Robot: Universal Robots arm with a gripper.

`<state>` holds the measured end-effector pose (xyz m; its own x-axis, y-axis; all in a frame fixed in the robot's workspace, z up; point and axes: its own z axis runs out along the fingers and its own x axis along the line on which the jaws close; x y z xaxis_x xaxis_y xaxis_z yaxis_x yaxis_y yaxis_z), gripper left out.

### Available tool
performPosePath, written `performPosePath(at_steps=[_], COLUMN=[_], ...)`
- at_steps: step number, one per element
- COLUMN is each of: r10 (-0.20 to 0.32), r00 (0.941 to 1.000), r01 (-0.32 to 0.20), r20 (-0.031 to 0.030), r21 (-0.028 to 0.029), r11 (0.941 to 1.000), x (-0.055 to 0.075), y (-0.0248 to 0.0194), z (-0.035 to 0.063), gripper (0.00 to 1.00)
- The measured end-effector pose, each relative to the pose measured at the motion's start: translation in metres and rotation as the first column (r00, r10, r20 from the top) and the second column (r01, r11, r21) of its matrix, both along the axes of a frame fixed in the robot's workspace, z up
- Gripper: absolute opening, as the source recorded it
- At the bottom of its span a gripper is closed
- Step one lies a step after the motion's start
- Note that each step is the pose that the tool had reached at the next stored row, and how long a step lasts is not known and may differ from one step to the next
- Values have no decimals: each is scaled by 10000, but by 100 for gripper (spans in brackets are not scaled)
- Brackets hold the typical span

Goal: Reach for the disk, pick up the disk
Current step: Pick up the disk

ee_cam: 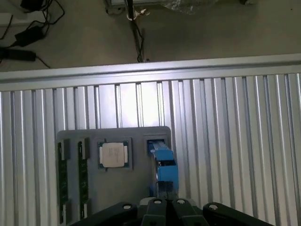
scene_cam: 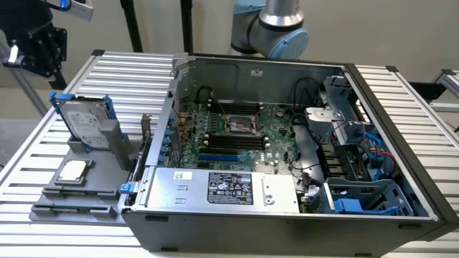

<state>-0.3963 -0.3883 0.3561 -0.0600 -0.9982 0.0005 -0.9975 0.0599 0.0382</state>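
One closed, empty gripper (ee_cam: 167, 204) above the upright disk (scene_cam: 85, 121) in its grey holder (scene_cam: 115, 140)

Black pincer (ee_cam: 167, 203), silver-grey arm (scene_cam: 278, 13)

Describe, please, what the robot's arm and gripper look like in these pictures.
The arm is built of silver-grey tubular segments with rounded joints that carry light blue caps. The gripper is black, with dark linkage bars fixed by round silver pivot pins and two narrow black fingertips. No markings can be made out on it.
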Motion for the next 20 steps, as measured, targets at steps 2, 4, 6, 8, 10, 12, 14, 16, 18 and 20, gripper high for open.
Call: performPosePath(at_steps=[2,4,6,8,10,12,14,16,18,20], r10=[173,295,401,478,488,489,489,489,489,489], r00=[9998,9996,9992,9989,9988,9988,9988,9988,9988,9988], r01=[-173,-295,-401,-478,-488,-489,-489,-489,-489,-489], r20=[-1,-1,1,0,0,-1,0,0,-1,-2], r21=[0,-1,0,0,0,-1,0,0,-1,-1], r11=[9998,9996,9992,9989,9988,9988,9988,9988,9988,9988], x=[0,0,0,-1,-1,-2,-2,-2,-2,-1], y=[16,40,50,51,52,52,52,52,52,52], z=[0,0,0,0,0,0,0,0,0,-2], gripper=[11,11,11,11,11,12,24,30,36,48])
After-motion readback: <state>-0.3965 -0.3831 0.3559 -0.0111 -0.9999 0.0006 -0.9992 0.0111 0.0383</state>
